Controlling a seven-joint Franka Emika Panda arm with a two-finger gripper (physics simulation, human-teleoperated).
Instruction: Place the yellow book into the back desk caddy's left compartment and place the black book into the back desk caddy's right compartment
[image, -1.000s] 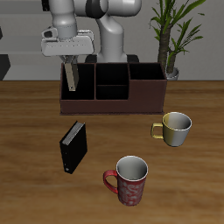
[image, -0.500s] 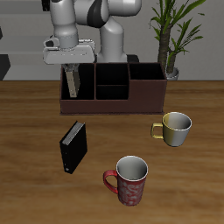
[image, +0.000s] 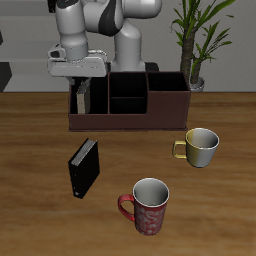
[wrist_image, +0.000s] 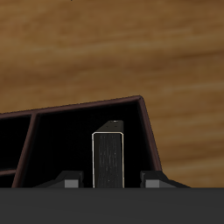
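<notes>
As the arm has sunk over the last second, the exterior view records the following. Gripper (image: 79, 84): lower than a second ago and now hanging just above the end compartment of the back desk caddy (image: 128, 112). Yellow book (image: 81, 98): upright between the fingers, most of it now below the caddy's rim, where earlier more of it stood clear above the wall. Black book (image: 83, 167): untouched, standing on the table (image: 40, 210) well forward of the fingers, toward the table's front edge. Gold mug (image: 200, 147) and red patterned mug (image: 147, 206): unmoved, both well apart from the fingers. Potted plant (image: 195, 35): behind the caddy's other end.

Wrist view. Yellow book (wrist_image: 109, 159): seen edge-on as a pale-rimmed grey slab, upright, midway between the two fingertips (wrist_image: 68, 183), which stand clear of it on either side; fingers open and not holding it. Back desk caddy (wrist_image: 147, 131): its reddish-brown wall and dark interior lie directly beyond the book, so the book sits inside the end section, not over the bare table.

Judgement: the lowering is complete and the yellow book released; withdrawing the gripper looks the next step, with the black book not yet begun. Whether the book's lower edge touches the caddy floor cannot be told.
</notes>
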